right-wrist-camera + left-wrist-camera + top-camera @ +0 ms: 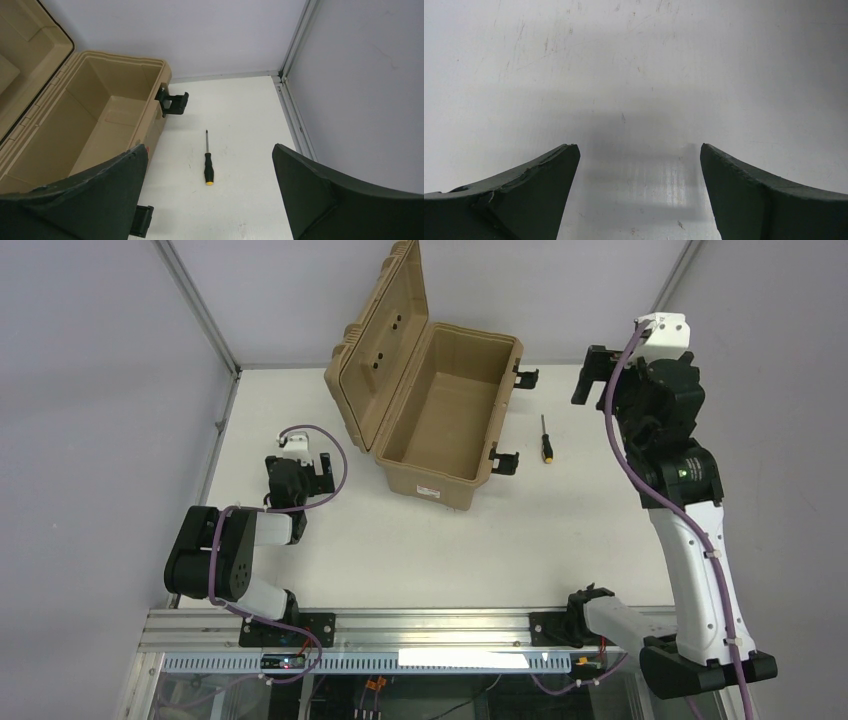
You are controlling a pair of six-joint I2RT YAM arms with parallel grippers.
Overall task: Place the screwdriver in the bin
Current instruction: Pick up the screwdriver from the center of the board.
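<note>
– Dark fingers [100,200] of the right gripper [210,148] are filling the bottom corners of the right wrist view. They are standing wide apart and holding nothing. Where is the screwdriver [208,165] lying?
– It is lying flat on the white table [250,115], in the lower middle of that frame. Its tip is pointing up the picture and its yellow end is facing us. It is sitting near the bin [125,56], to its right, and not touching it.
– How are you judging the pickup?
– I am thinking of coming straight down over the black handle and closing across it, since the shaft is looking too thin to pinch. The bin's lid is standing thrown back, so carrying it leftward over the rim is looking easy, minding the black latch [172,102] that is sticking out.
– And the left gripper [639,147]?
– Its jaws are gaping too, hovering over scratched tabletop at the left of the overhead frame.
– The room?
– Pale grey panels [200,35] and an aluminium post [295,45] are closing in the table's far corner.
</note>
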